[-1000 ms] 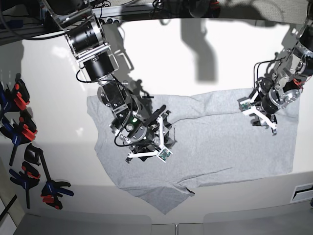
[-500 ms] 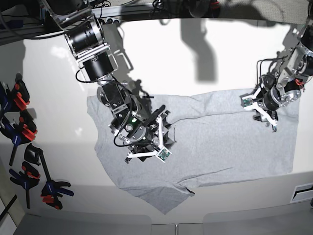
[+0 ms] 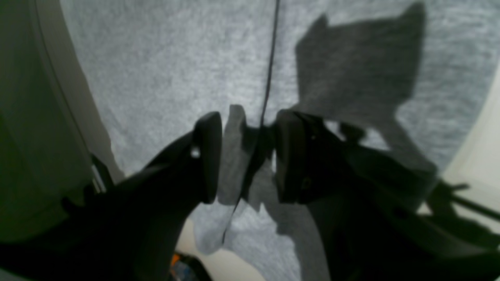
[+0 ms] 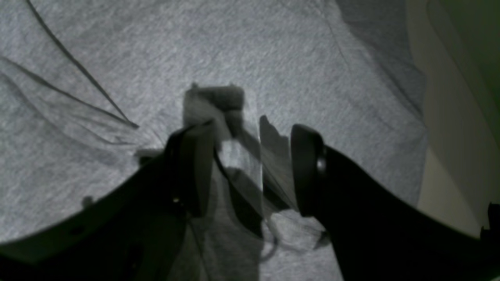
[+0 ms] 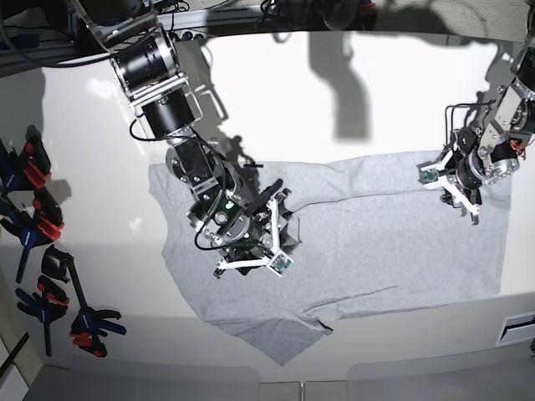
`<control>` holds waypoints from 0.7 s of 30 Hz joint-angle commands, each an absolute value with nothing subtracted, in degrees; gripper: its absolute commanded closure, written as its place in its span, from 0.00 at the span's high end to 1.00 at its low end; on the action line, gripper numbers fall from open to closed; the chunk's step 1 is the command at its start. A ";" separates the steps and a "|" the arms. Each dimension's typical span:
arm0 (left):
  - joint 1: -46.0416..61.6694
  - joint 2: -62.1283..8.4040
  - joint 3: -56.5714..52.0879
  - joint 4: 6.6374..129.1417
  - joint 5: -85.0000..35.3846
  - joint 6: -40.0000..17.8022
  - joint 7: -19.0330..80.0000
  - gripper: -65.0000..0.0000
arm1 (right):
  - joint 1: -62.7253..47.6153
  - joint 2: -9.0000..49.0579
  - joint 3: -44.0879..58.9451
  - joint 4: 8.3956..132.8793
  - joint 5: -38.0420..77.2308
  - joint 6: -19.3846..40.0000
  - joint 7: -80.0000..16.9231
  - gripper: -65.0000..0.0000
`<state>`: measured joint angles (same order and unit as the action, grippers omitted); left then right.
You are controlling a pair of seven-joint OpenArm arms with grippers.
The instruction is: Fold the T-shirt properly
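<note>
The light grey T-shirt point(image 5: 384, 242) lies spread, plain side up, across the white table point(image 5: 334, 100), with creases and a corner hanging toward the front. My right gripper point(image 5: 251, 267) hovers over its left part, jaws open, with rumpled cloth under and between the fingers in the right wrist view point(image 4: 252, 136). My left gripper point(image 5: 452, 197) is over the shirt's upper right part. In the left wrist view point(image 3: 247, 128) its jaws stand apart, with a raised ridge of cloth point(image 3: 230, 156) between them. No lettering shows.
Several black, red and blue clamps point(image 5: 33, 217) lie along the table's left edge. The table's front edge point(image 5: 393, 376) runs just below the shirt's hanging corner. Bare table lies behind the shirt and beside its right edge point(image 3: 488, 148).
My left gripper has moved to the right and slightly up, toward the shirt's right edge. My right gripper and the shirt have stayed in place.
</note>
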<state>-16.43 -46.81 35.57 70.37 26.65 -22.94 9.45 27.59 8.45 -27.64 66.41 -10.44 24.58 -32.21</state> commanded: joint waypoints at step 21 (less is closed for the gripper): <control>-25.85 -46.28 34.96 64.77 23.27 -22.11 1.91 0.33 | 29.39 7.09 -27.33 67.37 -10.22 23.92 -31.51 0.46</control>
